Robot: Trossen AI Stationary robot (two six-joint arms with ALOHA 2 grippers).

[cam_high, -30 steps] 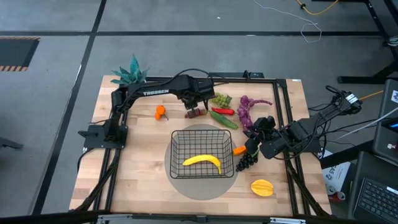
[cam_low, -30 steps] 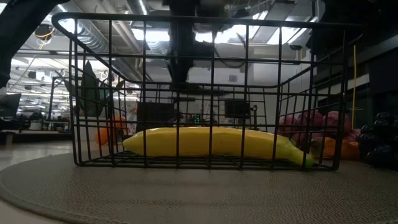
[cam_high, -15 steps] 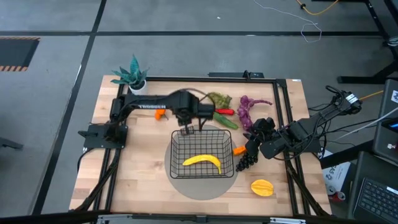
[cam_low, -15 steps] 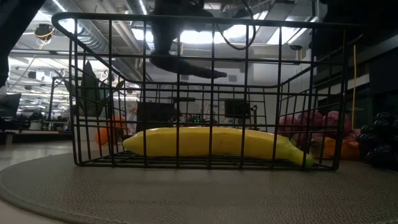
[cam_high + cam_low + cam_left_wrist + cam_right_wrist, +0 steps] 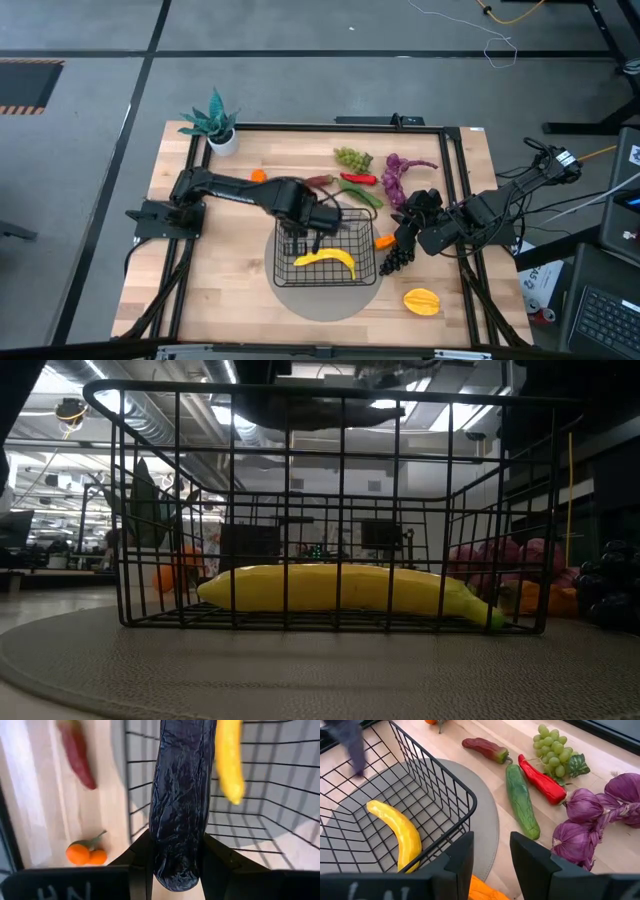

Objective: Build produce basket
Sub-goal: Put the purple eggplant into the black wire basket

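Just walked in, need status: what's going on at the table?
The left gripper holds a dark purple toy eggplant over the black wire-mesh basket, which contains a yellow toy banana. The right gripper waits beside the basket. Green cucumber, red pepper and green grapes lie on the table.

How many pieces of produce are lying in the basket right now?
1: the banana lies on the floor of the basket. The eggplant is clamped in the left gripper over the basket, not yet set down.

Eggplant (image 5: 181, 805) tip cut off by frame edge; hides part of banana (image 5: 228, 760).
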